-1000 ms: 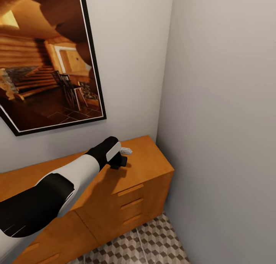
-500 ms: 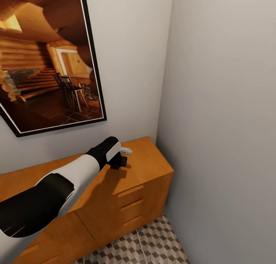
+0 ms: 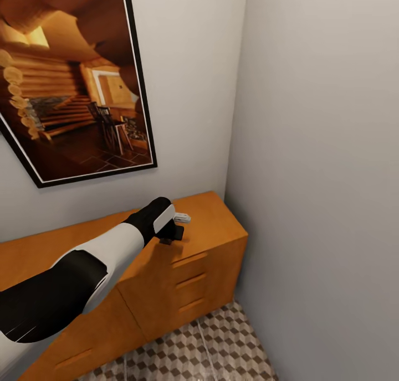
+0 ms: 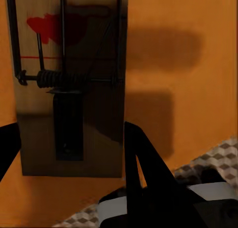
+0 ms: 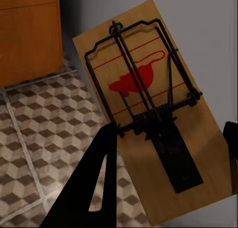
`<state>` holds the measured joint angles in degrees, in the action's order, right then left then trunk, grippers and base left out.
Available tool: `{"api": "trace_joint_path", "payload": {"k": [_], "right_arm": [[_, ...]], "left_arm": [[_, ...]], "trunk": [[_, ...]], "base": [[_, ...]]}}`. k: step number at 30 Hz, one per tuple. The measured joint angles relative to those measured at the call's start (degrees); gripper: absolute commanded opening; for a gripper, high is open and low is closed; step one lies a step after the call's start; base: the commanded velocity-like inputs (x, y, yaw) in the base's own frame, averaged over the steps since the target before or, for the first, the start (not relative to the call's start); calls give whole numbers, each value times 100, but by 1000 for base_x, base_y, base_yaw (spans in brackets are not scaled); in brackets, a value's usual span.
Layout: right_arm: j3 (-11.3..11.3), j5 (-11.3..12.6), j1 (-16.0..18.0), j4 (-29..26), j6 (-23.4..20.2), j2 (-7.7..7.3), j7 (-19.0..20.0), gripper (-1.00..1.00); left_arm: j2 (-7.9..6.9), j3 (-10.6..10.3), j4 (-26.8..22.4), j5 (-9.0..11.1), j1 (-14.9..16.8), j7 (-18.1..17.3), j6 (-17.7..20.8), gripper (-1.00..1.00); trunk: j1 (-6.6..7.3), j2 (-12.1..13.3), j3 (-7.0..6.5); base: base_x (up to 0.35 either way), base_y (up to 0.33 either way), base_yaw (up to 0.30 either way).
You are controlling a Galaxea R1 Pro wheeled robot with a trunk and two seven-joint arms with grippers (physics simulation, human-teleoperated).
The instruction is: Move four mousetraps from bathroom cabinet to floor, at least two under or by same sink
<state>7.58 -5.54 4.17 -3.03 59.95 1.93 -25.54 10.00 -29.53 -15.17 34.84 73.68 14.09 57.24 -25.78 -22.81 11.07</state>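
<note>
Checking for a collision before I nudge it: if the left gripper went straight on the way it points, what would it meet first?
Probably the orange-brown wooden cabinet's top: the left gripper points down at it, jaws around a tan wooden mousetrap. The gap is unclear.

The mousetrap [image 5: 148,133] is matt tan wood with black wire. The cabinet [image 3: 183,270] is smooth orange-brown wood. The bathroom floor [image 3: 210,353] looks tiled and matt.
</note>
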Motion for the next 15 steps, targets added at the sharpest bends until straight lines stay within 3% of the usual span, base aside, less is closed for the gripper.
{"api": "trace_joint_path", "payload": {"k": [15], "right_arm": [[0,0,0,0,0,0,0,-100]], "left_arm": [[0,-1,-2,-9,-61,-4,-1,-100]], "trunk": [[0,1,-1]], "base": [[-308,0,0]]}}
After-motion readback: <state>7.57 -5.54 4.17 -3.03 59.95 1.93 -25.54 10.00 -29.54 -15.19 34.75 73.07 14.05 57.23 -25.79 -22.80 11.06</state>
